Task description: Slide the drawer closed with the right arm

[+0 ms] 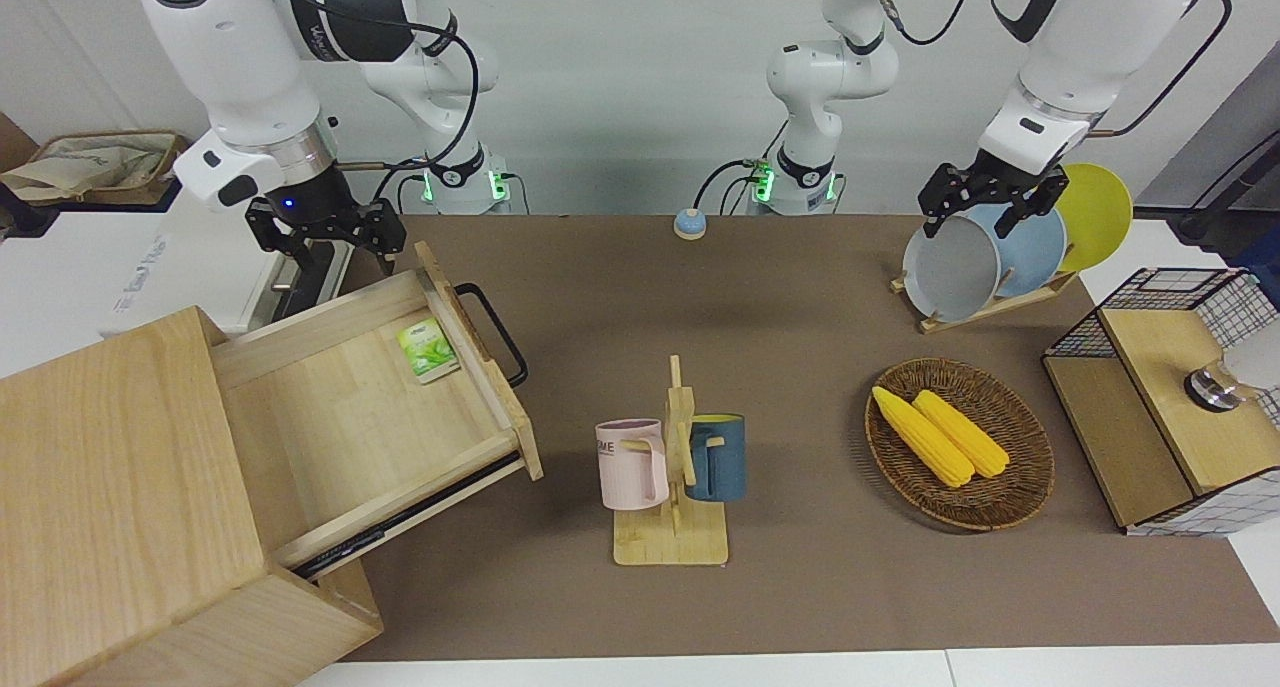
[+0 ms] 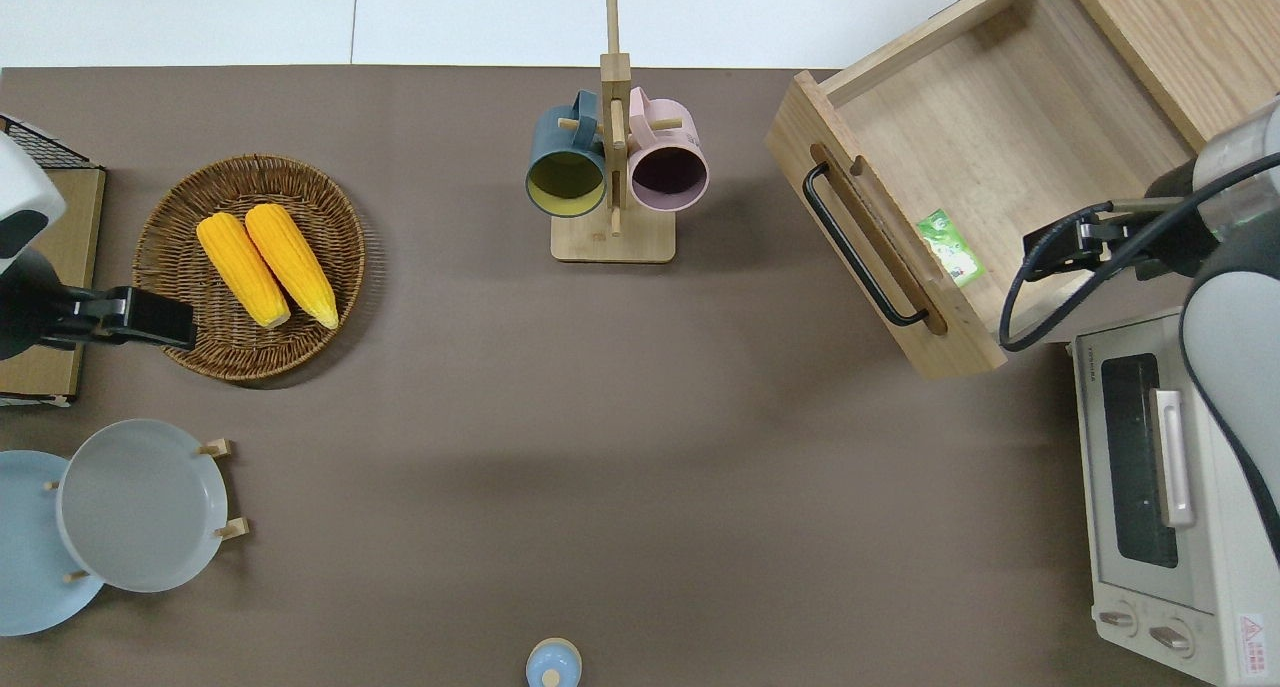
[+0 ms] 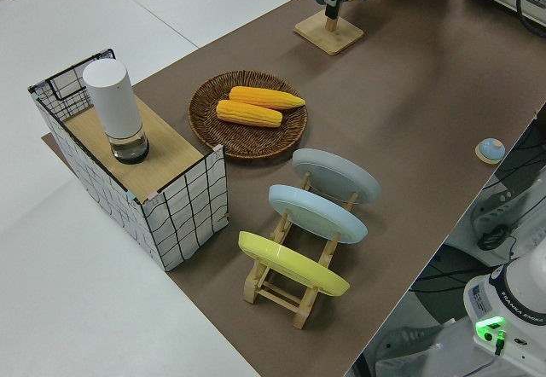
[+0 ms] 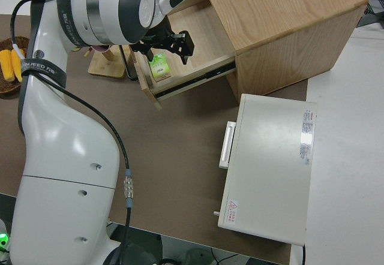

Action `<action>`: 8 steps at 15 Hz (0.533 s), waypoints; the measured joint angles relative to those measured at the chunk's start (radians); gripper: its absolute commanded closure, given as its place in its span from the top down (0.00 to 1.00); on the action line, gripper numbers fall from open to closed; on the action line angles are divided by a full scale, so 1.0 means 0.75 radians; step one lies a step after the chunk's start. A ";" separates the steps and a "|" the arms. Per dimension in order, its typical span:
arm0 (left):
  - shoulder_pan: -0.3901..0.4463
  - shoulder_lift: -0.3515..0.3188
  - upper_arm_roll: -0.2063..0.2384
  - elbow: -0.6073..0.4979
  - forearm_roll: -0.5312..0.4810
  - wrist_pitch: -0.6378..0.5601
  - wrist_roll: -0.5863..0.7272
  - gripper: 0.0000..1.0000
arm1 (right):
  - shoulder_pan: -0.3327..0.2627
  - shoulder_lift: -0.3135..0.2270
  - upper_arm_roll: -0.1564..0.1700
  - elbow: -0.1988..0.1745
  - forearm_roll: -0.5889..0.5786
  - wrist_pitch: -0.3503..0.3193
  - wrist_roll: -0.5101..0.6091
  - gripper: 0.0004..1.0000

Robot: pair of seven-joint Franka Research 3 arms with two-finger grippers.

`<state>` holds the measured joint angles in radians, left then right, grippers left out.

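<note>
Fingers (image 1: 382, 235) of the right gripper (image 1: 325, 235) spread apart, empty, over the pulled-out drawer (image 2: 960, 157) corner, its handle (image 2: 860, 252) just beside them, so approach step; next move: get against drawer front, push in; left arm parked.

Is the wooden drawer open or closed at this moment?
Open. The drawer is pulled far out of its cabinet, so its floor and a green packet inside are visible.
</note>
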<state>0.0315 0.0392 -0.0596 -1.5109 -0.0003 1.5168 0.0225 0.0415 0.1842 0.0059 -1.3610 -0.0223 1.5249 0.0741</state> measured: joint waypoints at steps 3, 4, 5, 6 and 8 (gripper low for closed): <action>0.000 0.000 0.000 0.000 0.000 0.000 0.000 0.99 | 0.000 -0.008 0.000 0.006 0.000 -0.022 -0.027 0.76; 0.000 0.000 0.000 0.000 0.000 0.000 0.000 0.99 | 0.000 -0.009 0.000 0.007 0.000 -0.025 -0.034 0.52; 0.000 0.000 0.000 0.000 0.000 0.000 0.000 0.99 | 0.000 -0.010 0.000 0.008 0.000 -0.027 -0.037 0.29; 0.000 0.000 0.000 0.000 0.000 0.000 0.000 0.99 | 0.000 -0.010 0.000 0.008 0.000 -0.027 -0.043 0.11; 0.000 0.000 0.000 0.000 0.000 0.000 0.000 0.99 | 0.000 -0.010 0.000 0.009 0.001 -0.036 -0.059 0.00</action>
<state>0.0315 0.0392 -0.0596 -1.5109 -0.0003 1.5168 0.0225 0.0415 0.1770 0.0059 -1.3544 -0.0219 1.4980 0.0299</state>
